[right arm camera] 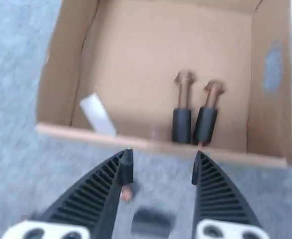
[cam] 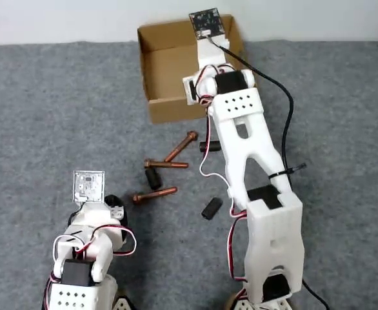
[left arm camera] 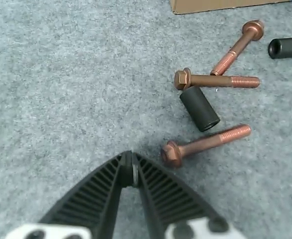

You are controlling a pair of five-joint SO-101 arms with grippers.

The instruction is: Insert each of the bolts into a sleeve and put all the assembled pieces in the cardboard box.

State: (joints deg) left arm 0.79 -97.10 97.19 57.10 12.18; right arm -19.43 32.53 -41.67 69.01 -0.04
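Three copper bolts lie loose on the grey carpet: one (left arm camera: 206, 142) just past my left gripper (left arm camera: 132, 172), which is shut and empty, a second (left arm camera: 217, 80) and a third (left arm camera: 238, 46) farther out. A black sleeve (left arm camera: 200, 108) lies between the first two, another (left arm camera: 287, 48) sits near the box, and a further sleeve (cam: 211, 208) lies beside the right arm. My right gripper (right arm camera: 163, 162) hangs open and empty over the front wall of the cardboard box (right arm camera: 66, 64). Inside lie two assembled pieces (right arm camera: 182, 112) (right arm camera: 207, 114), side by side.
A white scrap (right arm camera: 97, 114) lies on the box floor near the front wall. The right arm (cam: 247, 142) stretches across the table's right half toward the box (cam: 160, 64). Open carpet spreads left of the bolts.
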